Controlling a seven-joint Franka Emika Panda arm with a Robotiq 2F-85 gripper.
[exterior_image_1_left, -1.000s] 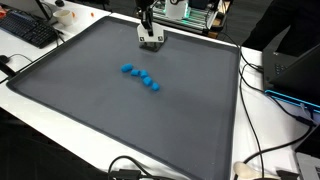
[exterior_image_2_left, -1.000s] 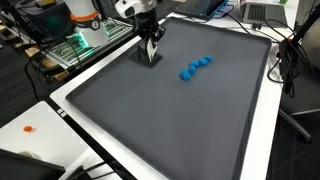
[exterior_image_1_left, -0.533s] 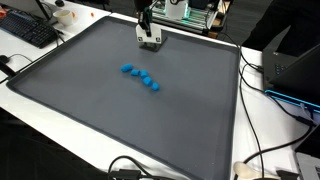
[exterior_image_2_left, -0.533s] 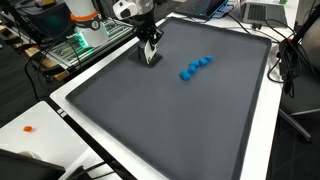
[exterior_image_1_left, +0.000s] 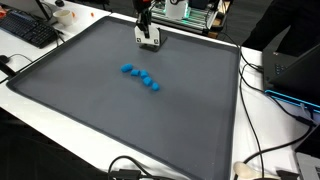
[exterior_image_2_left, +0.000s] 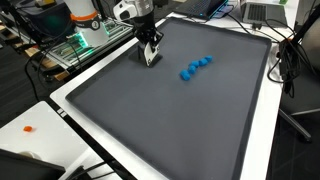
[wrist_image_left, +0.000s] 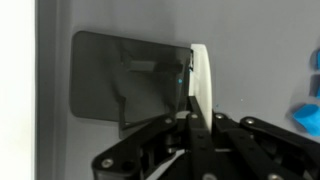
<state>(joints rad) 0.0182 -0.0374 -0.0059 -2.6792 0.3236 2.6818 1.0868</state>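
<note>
1 thin white piece (wrist_image_left: 201, 75) was pinched between the jaws of the gripper (wrist_image_left: 193, 118), which were pressed together on its flat faces, so that it was carried on edge and upright. This was judged a grip suited to so thin a thing, since only its faces give the pads anything to bear on. In both exterior views the gripper (exterior_image_1_left: 148, 38) (exterior_image_2_left: 150, 52) was seen just inside the edge of the grey mat (exterior_image_1_left: 100, 115) on the arm's side. The white piece (exterior_image_1_left: 149, 42) (exterior_image_2_left: 150, 59) was held close to the mat's surface, though whether it touched could not be told. A flat dark object was seen on the mat beside it in the wrist view. About 5 blue pieces (exterior_image_1_left: 141, 76) (exterior_image_2_left: 196, 66) were laid in a short curved row near the middle of the mat, well apart from the gripper and untouched. A keyboard (exterior_image_1_left: 28, 30) was left on the white table (exterior_image_1_left: 45, 100) beyond a corner of the mat. Against the frames of 1 second and half a second earlier, next to nothing was changed: the gripper was found at the same spot with the same grip, and the blue row was not shifted.
</note>
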